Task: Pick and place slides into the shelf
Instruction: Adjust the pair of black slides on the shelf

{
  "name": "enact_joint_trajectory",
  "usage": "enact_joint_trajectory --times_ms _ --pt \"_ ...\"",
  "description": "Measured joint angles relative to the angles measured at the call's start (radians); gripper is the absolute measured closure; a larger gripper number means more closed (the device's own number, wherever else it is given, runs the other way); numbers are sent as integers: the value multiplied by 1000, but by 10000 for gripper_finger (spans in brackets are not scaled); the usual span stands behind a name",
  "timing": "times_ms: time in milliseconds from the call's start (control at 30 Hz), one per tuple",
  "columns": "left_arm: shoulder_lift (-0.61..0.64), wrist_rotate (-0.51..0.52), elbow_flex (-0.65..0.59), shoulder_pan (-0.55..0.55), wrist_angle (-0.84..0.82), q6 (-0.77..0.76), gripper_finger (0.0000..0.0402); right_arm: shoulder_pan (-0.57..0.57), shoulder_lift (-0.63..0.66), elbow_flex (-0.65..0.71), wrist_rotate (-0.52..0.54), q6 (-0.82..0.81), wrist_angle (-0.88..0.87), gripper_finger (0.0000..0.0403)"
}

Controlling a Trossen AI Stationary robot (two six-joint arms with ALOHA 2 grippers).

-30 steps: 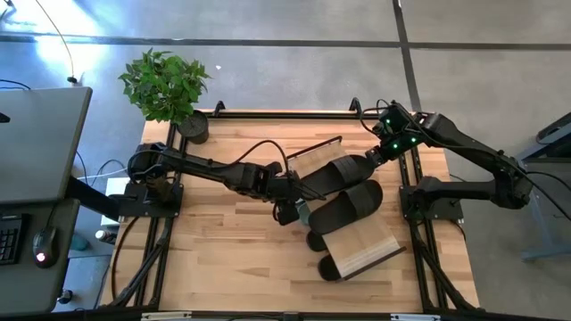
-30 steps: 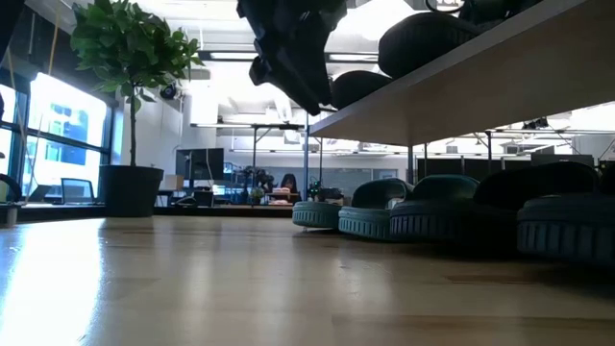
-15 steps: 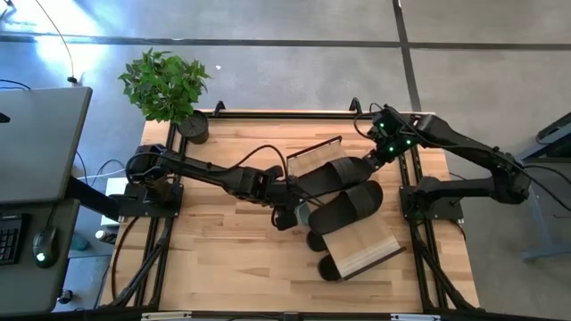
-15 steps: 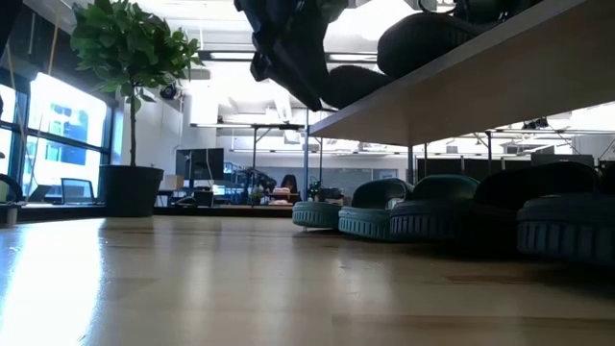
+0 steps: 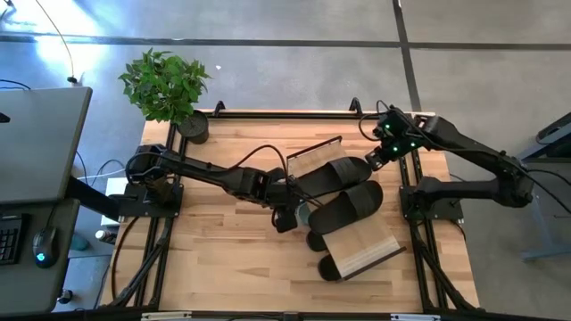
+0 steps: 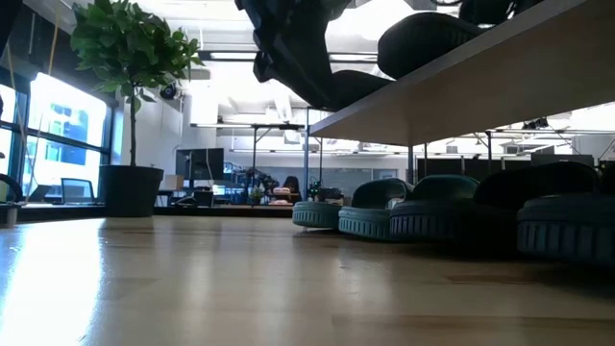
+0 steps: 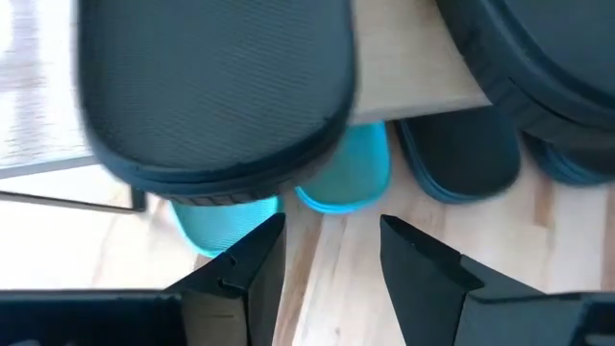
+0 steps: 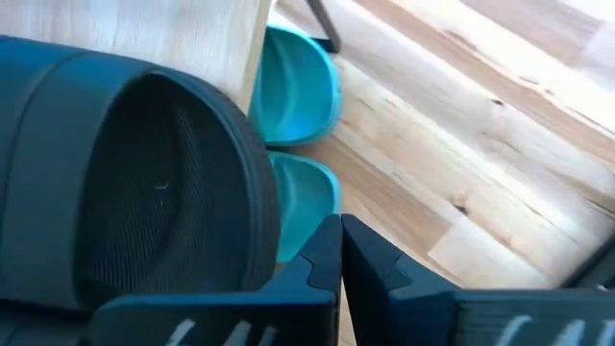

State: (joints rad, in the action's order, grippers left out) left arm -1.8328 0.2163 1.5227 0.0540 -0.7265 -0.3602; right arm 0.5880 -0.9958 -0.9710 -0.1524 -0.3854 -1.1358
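The shelf (image 5: 361, 241) stands slantwise mid-table, its wood plank sloping. Two black slides lie on the plank: a far one (image 5: 335, 174) and a near one (image 5: 350, 205). Green slides (image 7: 341, 178) and two more black slides (image 7: 461, 163) rest on the table under the plank, also seen in the low view (image 6: 384, 216). My left gripper (image 7: 327, 255) hovers open just short of the far slide's heel (image 7: 211, 96), with nothing between its fingers. My right gripper (image 8: 341, 259) is shut beside that slide's toe end (image 8: 144, 173). My right gripper's shut fingers (image 5: 376, 159) slant down beside the toe end of the far black slide (image 5: 364, 165), which lies flat on the plank. Whether they touch it I cannot tell.
A potted plant (image 5: 169, 89) stands at the table's far left corner. Bare table top (image 5: 223, 259) lies on the near left. Heels of black slides (image 5: 326, 266) stick out from under the shelf's near end. A monitor and desk (image 5: 36, 152) stand left of the table.
My right gripper has turned a little at the far slide's toe end. The slides and shelf stay where they were.
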Motion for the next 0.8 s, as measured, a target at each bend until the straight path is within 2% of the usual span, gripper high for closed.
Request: enact_joint_trajectory --times_ms 167,300,433,533,633,800 --pt "0 -140 0 35 6 66 247 0 66 -28 49 -22 -94 403" --pt "0 -240 0 90 89 91 247 0 121 -38 26 -10 -165 403" --pt "-12 -231 1 129 228 91 247 0 152 -38 3 -14 -219 403" --pt "-16 -187 2 139 308 80 247 0 158 -38 -17 -1 -234 403" --pt "-31 -151 0 136 313 66 247 0 159 -38 -24 -1 -236 403" --pt "-53 -153 0 136 332 64 248 0 159 -38 -23 1 -236 403"
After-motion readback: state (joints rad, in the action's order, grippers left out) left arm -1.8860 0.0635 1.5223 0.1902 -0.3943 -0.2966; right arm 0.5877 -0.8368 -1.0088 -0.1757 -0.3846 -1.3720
